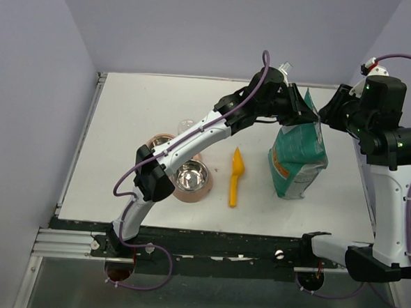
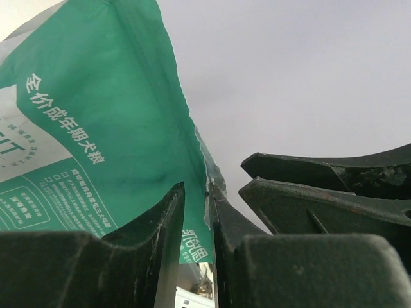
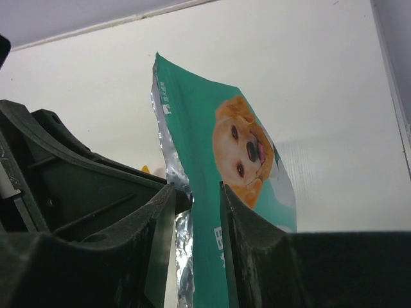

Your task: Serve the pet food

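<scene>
Reading the scene from the left: the steel bowl (image 1: 192,175) sits on the table (image 1: 121,156), well left of my left hand and nearer my bases. Its inside shows bare metal, with no pellets, so nothing is served yet.

The yellow scoop (image 1: 236,177) lies flat between the bowl and the bag, down and left of my left hand and apart from both hands.

My left hand (image 2: 196,189) reaches across to the top edge of the green bag (image 1: 297,163). Its fingers stand narrow, with the foil edge running between them. I cannot tell whether the film is pinched.

The bag stands upright directly below both hands.

My right hand (image 3: 196,188) meets the same top edge from the other side, just beside the left hand. Its fingers are part open and the foil edge is by one finger, with space left to the other, so I judge it not yet held.

The pet food shows in no view. I judge it to be inside the bag, below my hands.

Steps left, as I judge them: spread the bag mouth, take kibble out, and deliver it to the bowl. The task is at an early stage.
</scene>
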